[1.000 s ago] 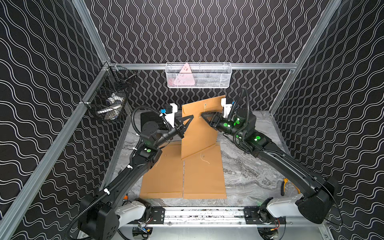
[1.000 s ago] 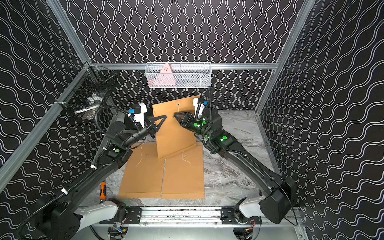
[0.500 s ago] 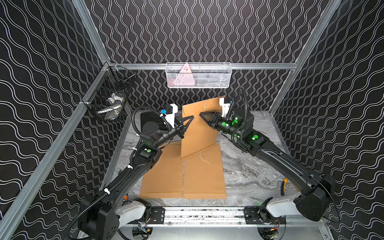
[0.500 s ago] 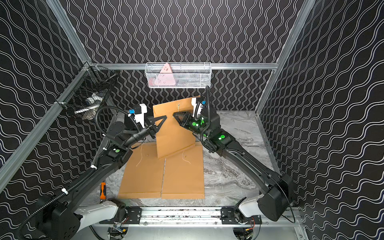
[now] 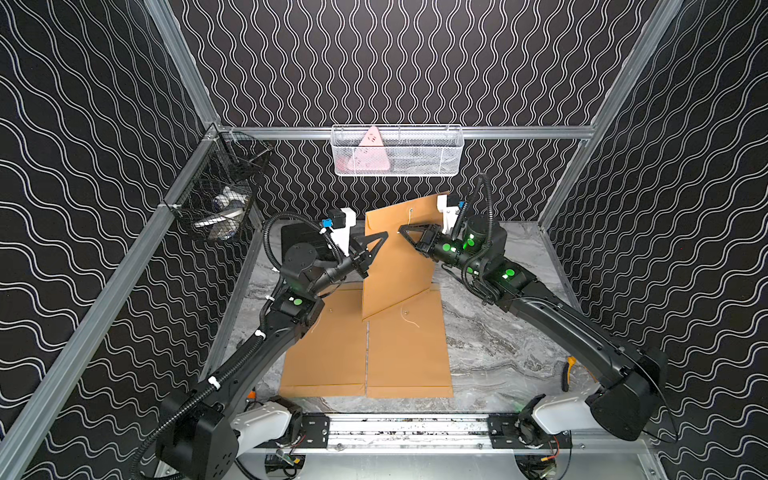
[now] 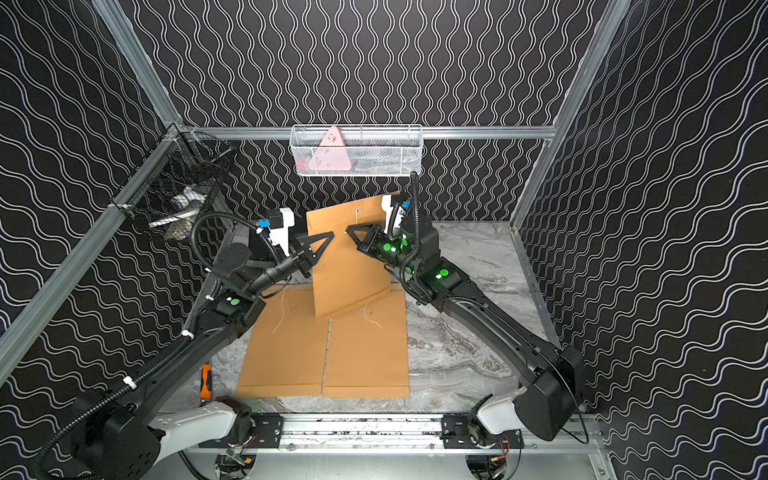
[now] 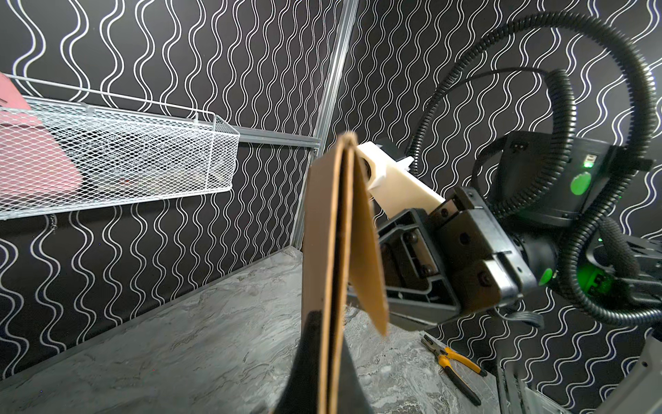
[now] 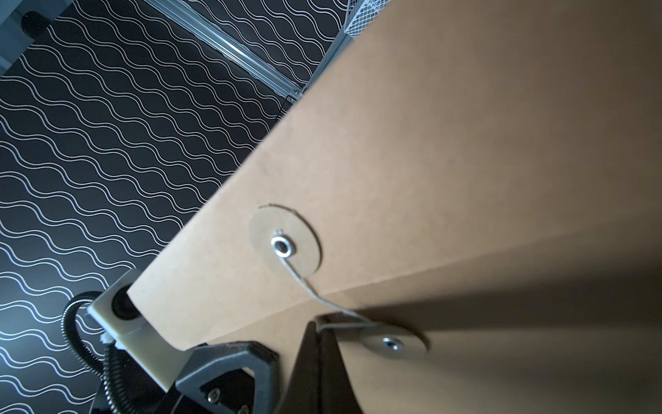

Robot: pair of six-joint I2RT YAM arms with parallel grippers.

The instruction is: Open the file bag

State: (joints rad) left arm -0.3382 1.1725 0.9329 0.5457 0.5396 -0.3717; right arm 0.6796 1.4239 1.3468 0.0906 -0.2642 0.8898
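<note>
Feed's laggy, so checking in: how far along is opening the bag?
Done: the left end effector holds the bag upright by one edge. In hand: the right end effector is shut on the string beside the lower button. Left: draw the string clear, then lift the flap, which hangs folded down over the mouth.

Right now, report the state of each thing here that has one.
Upright brown paper file bag, flap folded over but ajar.
Thin white string, still looped around the lower button, end pinched.
Left gripper, shut on the bag's edge.
Right gripper, shut on the string.
Two flat brown file bags, lying flat, strings loose.
</note>
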